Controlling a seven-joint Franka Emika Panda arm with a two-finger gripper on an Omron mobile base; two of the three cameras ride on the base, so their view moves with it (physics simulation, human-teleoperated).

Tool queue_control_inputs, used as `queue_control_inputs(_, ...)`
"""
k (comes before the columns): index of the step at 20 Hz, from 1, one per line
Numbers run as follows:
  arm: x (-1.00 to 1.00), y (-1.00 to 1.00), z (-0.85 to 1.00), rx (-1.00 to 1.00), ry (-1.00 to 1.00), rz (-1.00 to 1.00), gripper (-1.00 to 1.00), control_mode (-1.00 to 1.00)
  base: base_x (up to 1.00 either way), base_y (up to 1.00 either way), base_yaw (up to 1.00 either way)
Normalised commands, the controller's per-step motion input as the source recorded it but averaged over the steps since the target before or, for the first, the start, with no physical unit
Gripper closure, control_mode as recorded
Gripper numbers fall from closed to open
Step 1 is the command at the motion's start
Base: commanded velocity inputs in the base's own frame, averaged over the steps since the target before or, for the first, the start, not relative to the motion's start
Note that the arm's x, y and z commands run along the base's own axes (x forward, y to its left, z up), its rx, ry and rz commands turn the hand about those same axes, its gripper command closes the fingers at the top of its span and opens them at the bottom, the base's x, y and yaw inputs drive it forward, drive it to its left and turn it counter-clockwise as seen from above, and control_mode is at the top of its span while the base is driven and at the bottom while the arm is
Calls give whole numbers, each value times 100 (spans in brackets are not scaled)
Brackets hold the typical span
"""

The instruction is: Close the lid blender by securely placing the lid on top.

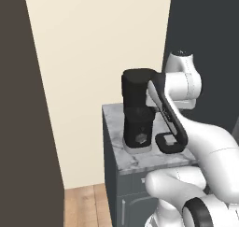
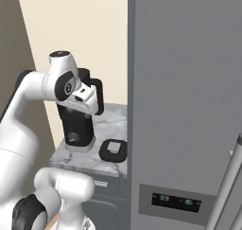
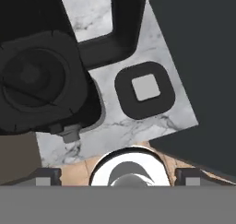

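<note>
The black blender (image 1: 137, 110) stands on the marble counter (image 1: 140, 161), its hexagonal knob facing front. The hand view looks down into the blender's open jar (image 3: 38, 80), with its loop handle (image 3: 115, 34) reaching toward the top. Flat on the counter just right of the blender lies the lid (image 3: 145, 89), a black rounded square with a pale grey knob. The lid (image 2: 113, 150) rests near the counter's front right part, and it is also seen as lid (image 1: 169, 140). My gripper (image 3: 117, 174) hovers high above the counter's front edge, open, holding nothing.
A tall grey fridge (image 2: 189, 106) rises directly right of the counter and shows as a dark wall (image 3: 198, 80) close beside the lid. A dark tall cabinet (image 1: 23, 104) stands at left. Wooden floor (image 1: 84, 205) lies before the counter's dark cabinet front.
</note>
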Motion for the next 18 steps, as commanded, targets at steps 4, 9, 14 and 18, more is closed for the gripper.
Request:
queue_control_inputs(4,-41,-3,-29,9,0,-63,-100,-100,0,0,0)
queue_control_inputs(9,1,-12,-23,3,4,-22,-100,-100,0,0,0)
queue_control_inputs(14,-4,-22,-54,-3,3,15,-100,-100,0,0,0)
queue_control_inputs(18,-5,-29,-55,-5,0,23,-100,-100,0,0,0)
